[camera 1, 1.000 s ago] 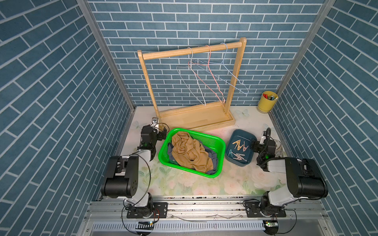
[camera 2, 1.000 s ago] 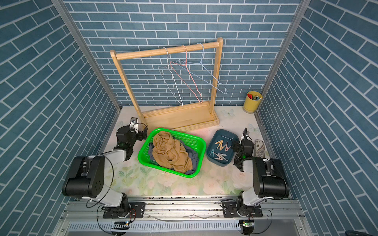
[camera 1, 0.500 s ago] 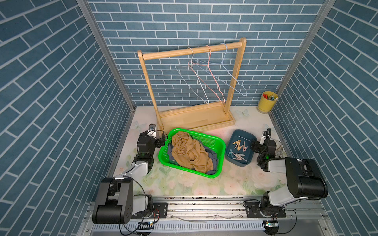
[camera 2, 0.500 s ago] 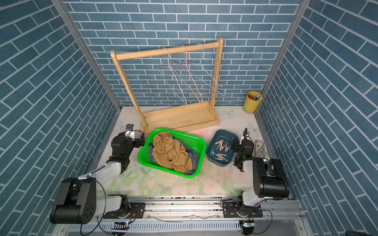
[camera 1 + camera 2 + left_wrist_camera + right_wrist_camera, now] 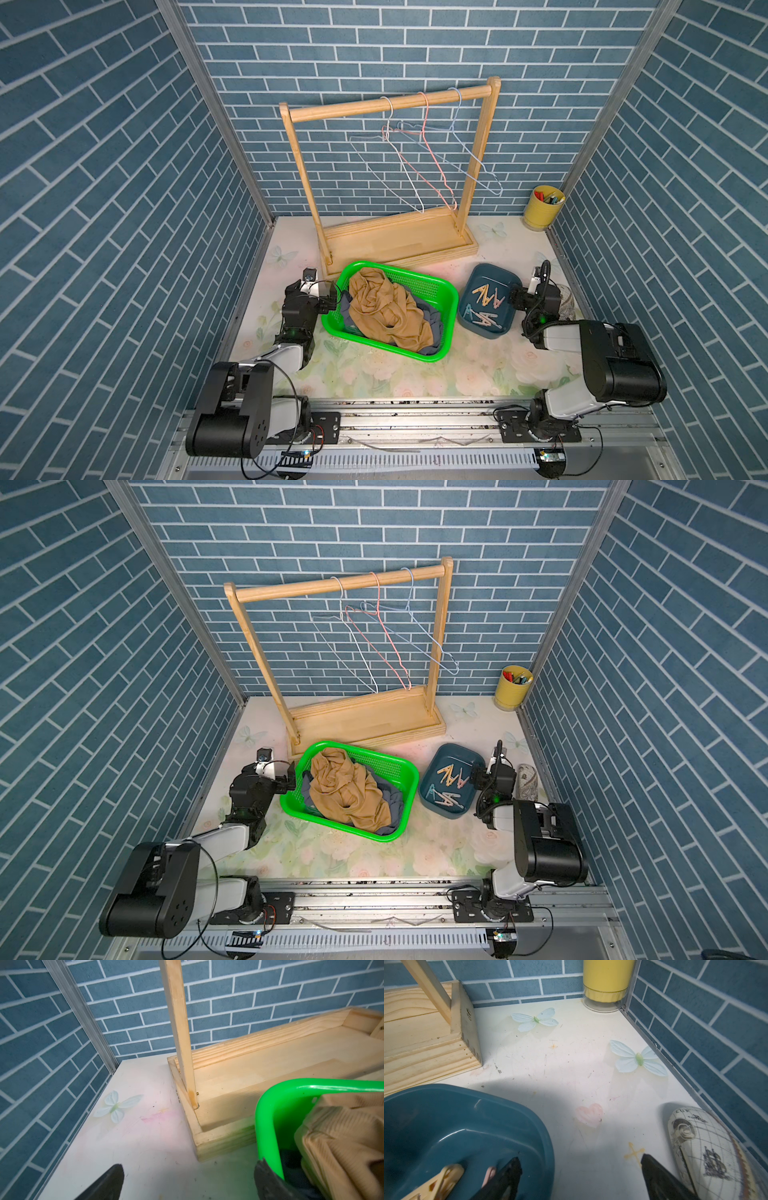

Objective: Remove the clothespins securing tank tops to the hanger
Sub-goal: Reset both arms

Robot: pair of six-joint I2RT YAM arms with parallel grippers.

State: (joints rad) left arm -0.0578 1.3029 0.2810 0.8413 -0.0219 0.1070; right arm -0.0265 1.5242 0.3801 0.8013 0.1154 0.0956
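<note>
Several clothespins (image 5: 484,300) in tan, pink and pale teal lie loose in a dark teal tray (image 5: 471,326). Tank tops are heaped in a green basket (image 5: 446,291), a tan one (image 5: 386,309) on top of a grey-blue one (image 5: 432,324). Three wire hangers (image 5: 415,166) hang bare on the wooden rack (image 5: 399,241). My left gripper (image 5: 330,301) (image 5: 190,1165) is open and empty, one finger (image 5: 268,1178) against the basket's left rim. My right gripper (image 5: 517,297) (image 5: 580,1159) is open and empty, straddling the tray's right edge, beside a pink clothespin (image 5: 438,1180).
A yellow cup (image 5: 542,208) of pens stands in the back right corner. A patterned rounded object (image 5: 706,1151) lies against the right wall, just beside my right gripper. Brick-patterned walls close in the left, right and back.
My left arm has pulled back toward the front, and its gripper has slid nearer along the basket's left side. The hangers have swung a little. The right arm has not moved.
</note>
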